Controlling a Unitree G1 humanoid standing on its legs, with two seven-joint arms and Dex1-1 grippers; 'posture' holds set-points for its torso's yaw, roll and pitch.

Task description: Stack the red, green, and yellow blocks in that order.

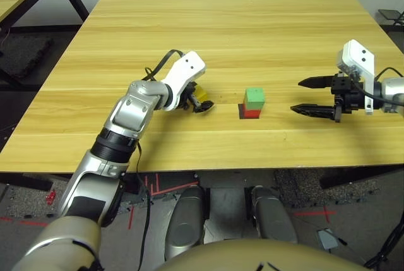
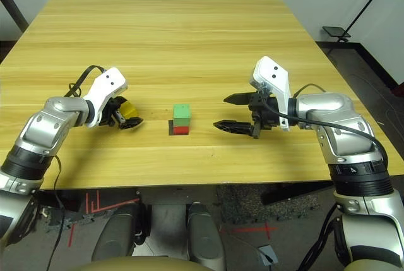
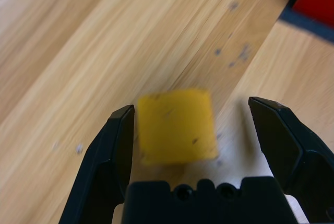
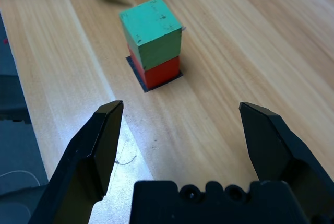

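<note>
Between the two black fingers of the left gripper (image 3: pixel 190 130) sits the bright yellow matte cube (image 3: pixel 176 126). One finger (image 3: pixel 112 151) lies right against its side; the other stands clear of it, so the jaws are parted and not clamped on the cube. No brand, label or writing can be read on any cube or gripper.

Near the middle of the light wooden table (image 1: pixel 221 24), the mid green matte cube (image 1: pixel 254 98) rests squarely on the bright red matte cube (image 1: pixel 252 113), which stands on a flat black square patch (image 1: pixel 242 111). The yellow cube (image 2: pixel 129 109) is on the table to the robot's left of this stack, near it but apart.

On the robot's right of the stack, the right gripper (image 2: pixel 228 112) is held with its fingers spread wide, nothing between them. Its fingertips point toward the stack, well short of contact.
</note>
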